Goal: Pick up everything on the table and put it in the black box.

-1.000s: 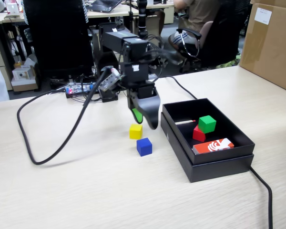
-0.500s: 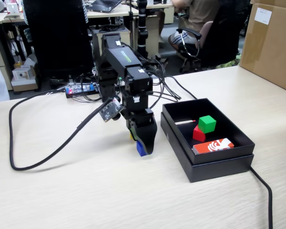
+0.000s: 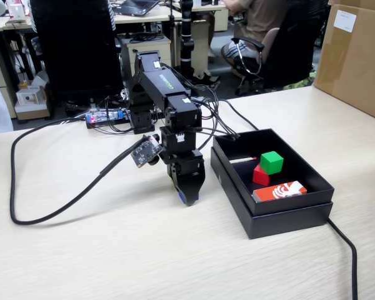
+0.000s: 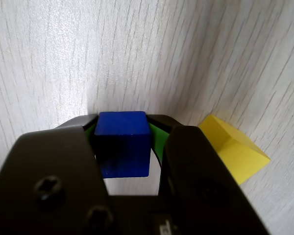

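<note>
My gripper (image 4: 123, 128) points down at the table and is shut on a blue cube (image 4: 122, 142), which sits between its green-lined jaws. In the fixed view the gripper (image 3: 186, 197) stands just left of the black box (image 3: 287, 215), and the blue cube (image 3: 182, 199) shows at its tip, close to the table. A yellow block (image 4: 232, 147) lies on the table just right of the gripper in the wrist view; it is hidden in the fixed view. The box holds a green cube (image 3: 272, 162), a red block (image 3: 260, 175) and a red-and-white pack (image 3: 279, 190).
A thick black cable (image 3: 44, 215) loops across the table left of the arm. Another cable (image 3: 347, 250) runs from the box's right corner to the front edge. A cardboard box (image 3: 353, 56) stands at the back right. A circuit board (image 3: 109, 117) sits behind the arm.
</note>
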